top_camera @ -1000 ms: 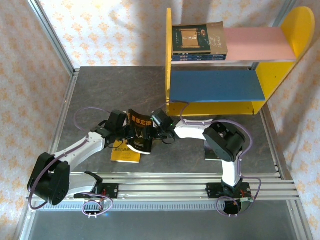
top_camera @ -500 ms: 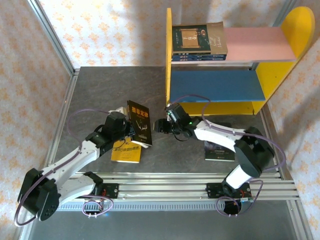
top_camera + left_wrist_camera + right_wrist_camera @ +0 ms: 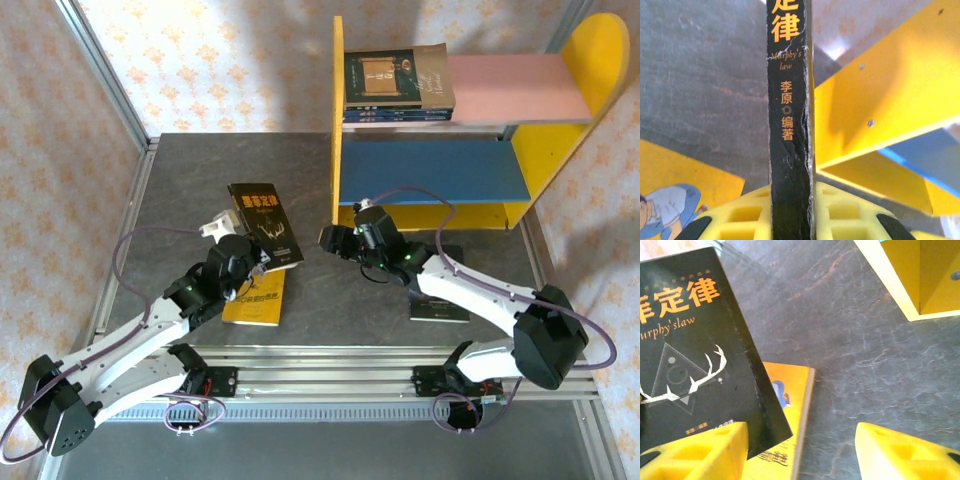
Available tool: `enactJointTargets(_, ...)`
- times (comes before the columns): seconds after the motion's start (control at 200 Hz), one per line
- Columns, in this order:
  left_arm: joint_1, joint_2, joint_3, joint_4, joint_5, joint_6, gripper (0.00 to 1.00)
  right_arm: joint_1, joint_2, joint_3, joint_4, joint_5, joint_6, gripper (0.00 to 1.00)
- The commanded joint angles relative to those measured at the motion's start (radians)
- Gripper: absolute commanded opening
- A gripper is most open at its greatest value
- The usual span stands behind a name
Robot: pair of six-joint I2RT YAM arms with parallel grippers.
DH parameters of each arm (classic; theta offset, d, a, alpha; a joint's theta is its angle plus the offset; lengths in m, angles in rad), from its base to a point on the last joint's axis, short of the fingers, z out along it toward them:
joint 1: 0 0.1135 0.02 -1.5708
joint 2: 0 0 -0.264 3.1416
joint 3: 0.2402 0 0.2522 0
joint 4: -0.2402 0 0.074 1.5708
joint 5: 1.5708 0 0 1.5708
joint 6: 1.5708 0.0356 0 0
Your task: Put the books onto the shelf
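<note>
My left gripper (image 3: 248, 262) is shut on the spine end of the black book with the yellow Chinese title (image 3: 265, 225) and holds it up off the table, tilted. In the left wrist view the spine (image 3: 789, 125) stands upright between the yellow fingers (image 3: 850, 215). My right gripper (image 3: 330, 240) is open just right of that book, touching nothing; its fingertips (image 3: 695, 452) frame the book's corner (image 3: 690, 355). A yellow book (image 3: 255, 300) lies flat below. The shelf (image 3: 338, 120) stands at the back right, with a stack of books (image 3: 398, 80) on its pink board.
A dark book (image 3: 440, 302) lies on the table, partly under my right arm. The shelf's blue lower board (image 3: 430, 170) is bare. Its yellow base (image 3: 920, 285) is close to my right gripper. Metal rails (image 3: 330, 375) run along the near edge.
My right gripper has come off the black book, opened wider and drawn back to the right. My left arm has carried the book up and away from the near edge.
</note>
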Motion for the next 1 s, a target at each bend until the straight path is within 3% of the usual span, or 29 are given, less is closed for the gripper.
enactJointTargets(0.0, -0.011, -0.001, -0.029, 0.201, -0.136, -0.036, 0.0, -0.004, -0.022, -0.071, 0.182, 0.012, 0.129, 0.66)
enactJointTargets(0.17, -0.02, 0.041, -0.026, 0.301, -0.187, -0.045, 0.0, 0.005, 0.011, -0.173, 0.462, -0.014, 0.327, 0.83)
enactJointTargets(0.466, -0.032, 0.113, -0.019, 0.466, -0.21, -0.055, 0.0, 0.071, 0.116, -0.172, 0.673, 0.055, 0.51, 0.99)
enactJointTargets(0.781, -0.054, 0.165, -0.027, 0.602, -0.224, -0.075, 0.0, 0.126, 0.335, -0.123, 1.022, 0.071, 0.704, 0.99)
enactJointTargets(0.996, -0.074, 0.184, -0.029, 0.636, -0.236, -0.084, 0.0, 0.128, 0.396, -0.091, 1.107, 0.103, 0.735, 0.89)
